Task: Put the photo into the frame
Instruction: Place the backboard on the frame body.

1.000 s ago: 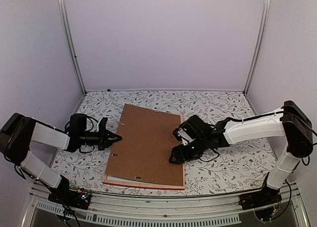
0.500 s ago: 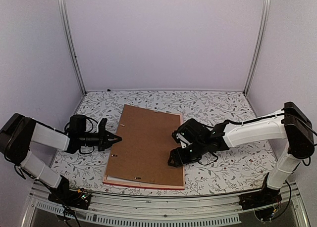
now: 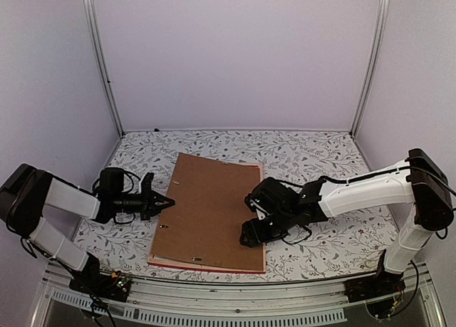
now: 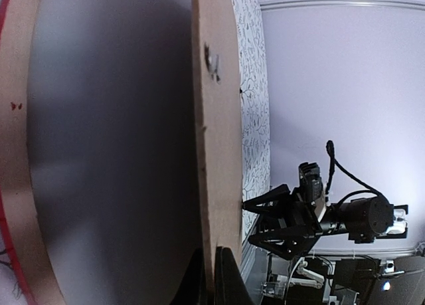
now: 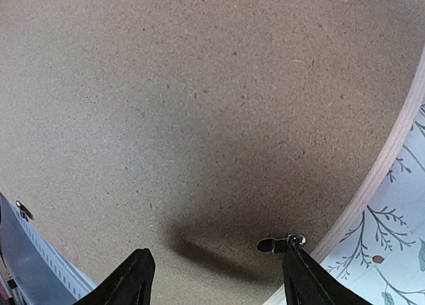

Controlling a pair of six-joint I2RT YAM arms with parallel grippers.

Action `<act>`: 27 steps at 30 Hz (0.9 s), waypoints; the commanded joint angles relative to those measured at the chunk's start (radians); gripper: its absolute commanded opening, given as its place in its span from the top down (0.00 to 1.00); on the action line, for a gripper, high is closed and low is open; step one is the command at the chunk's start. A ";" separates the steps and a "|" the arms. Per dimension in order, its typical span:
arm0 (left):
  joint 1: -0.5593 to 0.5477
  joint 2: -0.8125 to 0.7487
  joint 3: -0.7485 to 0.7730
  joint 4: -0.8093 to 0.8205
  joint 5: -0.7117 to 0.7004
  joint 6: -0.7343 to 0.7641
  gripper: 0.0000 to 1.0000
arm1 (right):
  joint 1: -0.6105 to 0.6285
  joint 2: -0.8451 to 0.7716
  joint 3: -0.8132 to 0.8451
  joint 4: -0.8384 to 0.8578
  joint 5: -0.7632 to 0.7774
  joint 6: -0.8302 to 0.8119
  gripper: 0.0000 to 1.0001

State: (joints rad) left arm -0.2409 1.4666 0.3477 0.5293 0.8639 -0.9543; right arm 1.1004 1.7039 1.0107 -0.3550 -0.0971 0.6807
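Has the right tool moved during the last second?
Yes. The right tool has shifted a little left and toward the near rail, farther over the board.

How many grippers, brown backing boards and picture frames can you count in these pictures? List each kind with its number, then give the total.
Grippers: 2 (left gripper, right gripper)
Brown backing board: 1
Picture frame: 1
Total: 4
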 commanded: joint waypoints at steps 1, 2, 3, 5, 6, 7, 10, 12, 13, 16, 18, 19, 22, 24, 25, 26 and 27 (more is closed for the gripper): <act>0.012 0.007 -0.015 -0.029 -0.064 0.066 1.00 | 0.026 -0.039 0.031 -0.054 0.026 0.021 0.30; 0.015 0.003 -0.016 -0.031 -0.056 0.066 1.00 | 0.024 -0.054 0.031 -0.058 0.034 0.020 0.30; 0.018 -0.003 -0.015 -0.036 -0.051 0.067 1.00 | 0.021 -0.065 0.031 -0.060 0.036 0.020 0.30; 0.025 -0.020 -0.012 -0.060 -0.057 0.079 1.00 | 0.011 -0.087 0.027 -0.061 0.042 0.020 0.30; 0.029 -0.030 -0.011 -0.070 -0.059 0.086 1.00 | 0.005 -0.105 0.024 -0.061 0.045 0.019 0.30; 0.036 -0.035 -0.010 -0.078 -0.060 0.091 1.00 | -0.001 -0.120 0.021 -0.060 0.048 0.019 0.30; 0.060 -0.041 -0.009 -0.092 -0.054 0.104 1.00 | -0.026 -0.160 0.010 -0.061 0.054 0.018 0.30; 0.071 -0.038 -0.006 -0.101 -0.048 0.115 1.00 | -0.044 -0.184 0.002 -0.061 0.056 0.014 0.30; 0.076 -0.036 -0.005 -0.104 -0.045 0.120 1.00 | -0.052 -0.197 -0.002 -0.062 0.057 0.012 0.30; 0.084 -0.028 0.006 -0.116 -0.040 0.133 1.00 | -0.073 -0.219 -0.018 -0.062 0.060 0.005 0.30; 0.085 -0.018 0.013 -0.120 -0.036 0.140 1.00 | -0.081 -0.224 -0.026 -0.062 0.061 0.005 0.30; 0.085 -0.012 0.015 -0.119 -0.036 0.142 1.00 | -0.082 -0.224 -0.028 -0.061 0.062 0.003 0.30; 0.085 0.002 0.025 -0.118 -0.036 0.153 1.00 | -0.086 -0.215 -0.036 -0.057 0.063 0.000 0.30; 0.084 0.016 0.031 -0.116 -0.033 0.159 1.00 | -0.090 -0.205 -0.042 -0.053 0.064 -0.003 0.29; 0.085 0.020 0.031 -0.114 -0.034 0.161 1.00 | -0.093 -0.199 -0.045 -0.051 0.065 -0.002 0.29; 0.085 0.023 0.030 -0.112 -0.037 0.161 1.00 | -0.097 -0.196 -0.046 -0.050 0.066 0.001 0.30; 0.084 0.026 0.031 -0.109 -0.040 0.164 1.00 | -0.102 -0.191 -0.046 -0.051 0.066 0.003 0.30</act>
State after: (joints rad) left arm -0.1650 1.4673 0.3649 0.4408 0.9104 -0.8825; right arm 1.0157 1.5009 0.9768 -0.4046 -0.0536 0.6910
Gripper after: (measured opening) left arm 0.018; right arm 0.705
